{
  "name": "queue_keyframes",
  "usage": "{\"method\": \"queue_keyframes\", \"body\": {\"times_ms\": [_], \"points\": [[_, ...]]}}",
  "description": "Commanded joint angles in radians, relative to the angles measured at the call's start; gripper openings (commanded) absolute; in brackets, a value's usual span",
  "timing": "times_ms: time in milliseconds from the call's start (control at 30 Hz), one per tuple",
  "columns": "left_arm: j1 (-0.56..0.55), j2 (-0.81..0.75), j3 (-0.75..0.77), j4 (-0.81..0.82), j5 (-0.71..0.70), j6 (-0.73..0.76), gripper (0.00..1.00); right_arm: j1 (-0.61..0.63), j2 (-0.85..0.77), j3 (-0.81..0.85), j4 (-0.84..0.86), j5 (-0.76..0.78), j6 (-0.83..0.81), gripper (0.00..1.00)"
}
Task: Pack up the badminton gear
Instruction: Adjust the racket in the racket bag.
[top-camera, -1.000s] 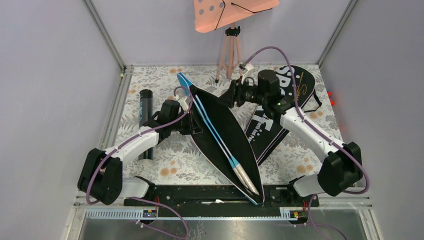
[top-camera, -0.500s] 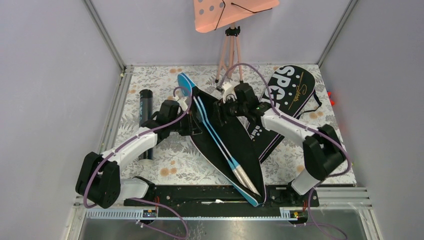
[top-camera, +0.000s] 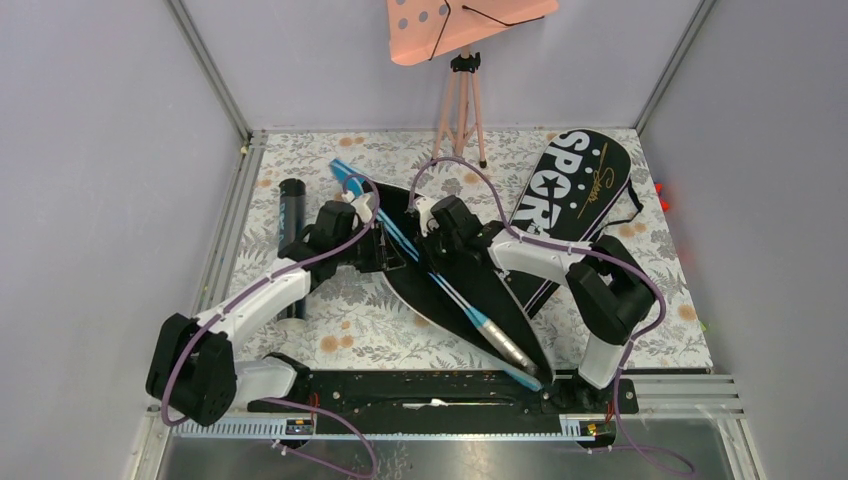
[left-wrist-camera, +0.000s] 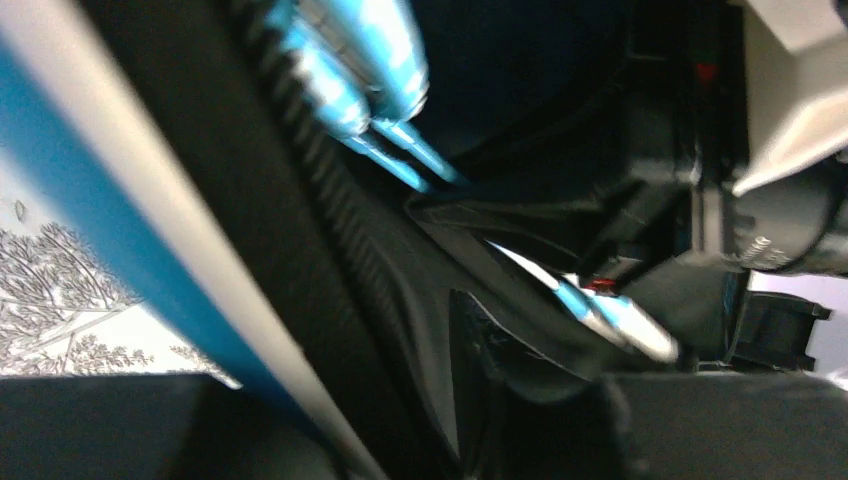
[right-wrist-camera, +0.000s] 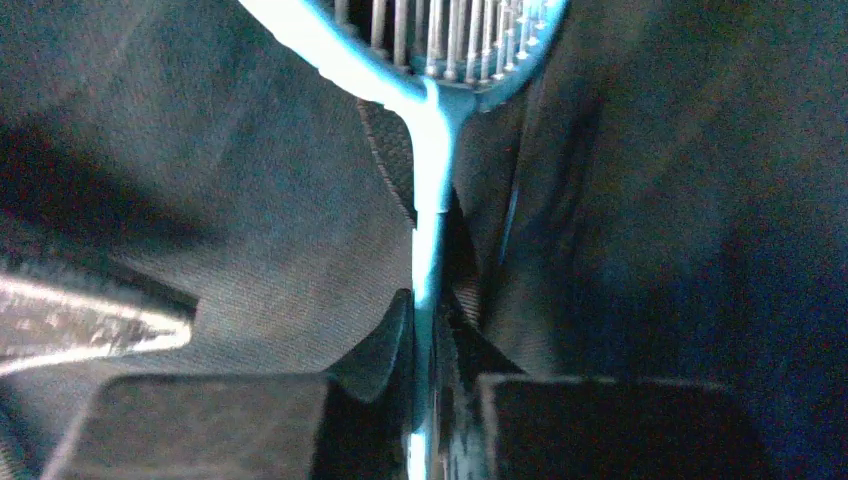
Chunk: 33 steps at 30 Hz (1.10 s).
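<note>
Step in hand: seating rackets in the open bag (top-camera: 470, 300), which lies diagonally at centre, mouth up. Your right gripper (right-wrist-camera: 440, 405) is closed down narrow on a light-blue racket shaft (right-wrist-camera: 428, 250), just below the hoop's throat, with bag fabric bunched around it. Your left gripper (top-camera: 388, 252) sits at the bag's left rim. You cannot tell whether it pinches the rim, as its wrist view is blurred. The handles (top-camera: 505, 345) point near-right. The black tube (top-camera: 292, 215) lies at the left. The second bag (top-camera: 570, 185) is far right, partly under the open one.

Next, as I judge it: settle the shaft low inside, hold the mouth spread, then let go cleanly before any zipping.
</note>
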Motion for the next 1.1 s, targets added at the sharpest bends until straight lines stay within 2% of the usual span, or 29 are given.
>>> {"method": "queue_keyframes", "body": {"times_ms": [0, 67, 200, 433, 567, 767, 800, 867, 967, 1000, 1033, 1067], "points": [[-0.003, -0.092, -0.006, -0.016, -0.031, -0.014, 0.40, 0.033, -0.010, 0.015, 0.018, 0.201, -0.004, 0.00], [-0.004, -0.136, -0.025, -0.052, -0.059, -0.023, 0.48, 0.046, -0.025, 0.010, 0.018, 0.237, 0.012, 0.00], [-0.004, -0.244, -0.083, -0.113, -0.137, -0.079, 0.58, 0.062, -0.023, 0.019, 0.012, 0.314, 0.063, 0.00], [-0.004, -0.374, -0.201, -0.151, -0.256, -0.179, 0.64, 0.076, -0.031, 0.018, 0.018, 0.344, 0.118, 0.00], [-0.005, -0.408, -0.294, -0.005, -0.233, -0.235, 0.64, 0.079, -0.026, 0.029, 0.007, 0.343, 0.142, 0.00], [-0.004, -0.343, -0.350, 0.267, -0.154, -0.294, 0.63, 0.084, -0.037, 0.023, -0.005, 0.384, 0.149, 0.00], [-0.004, -0.321, -0.346, 0.273, -0.162, -0.292, 0.60, 0.083, -0.038, 0.021, -0.005, 0.388, 0.150, 0.00], [-0.003, -0.288, -0.337, 0.267, -0.186, -0.282, 0.47, 0.083, -0.042, 0.019, -0.004, 0.385, 0.156, 0.00], [-0.002, -0.241, -0.317, 0.258, -0.218, -0.263, 0.19, 0.084, -0.057, 0.008, 0.010, 0.366, 0.162, 0.00], [-0.002, -0.232, -0.301, 0.217, -0.235, -0.240, 0.06, 0.084, -0.064, 0.006, 0.011, 0.364, 0.165, 0.00], [-0.002, -0.230, -0.283, 0.156, -0.271, -0.224, 0.00, 0.084, -0.070, 0.001, 0.010, 0.363, 0.165, 0.00], [-0.002, -0.237, -0.264, 0.094, -0.320, -0.205, 0.00, 0.084, -0.074, -0.001, 0.010, 0.366, 0.160, 0.00]]}}
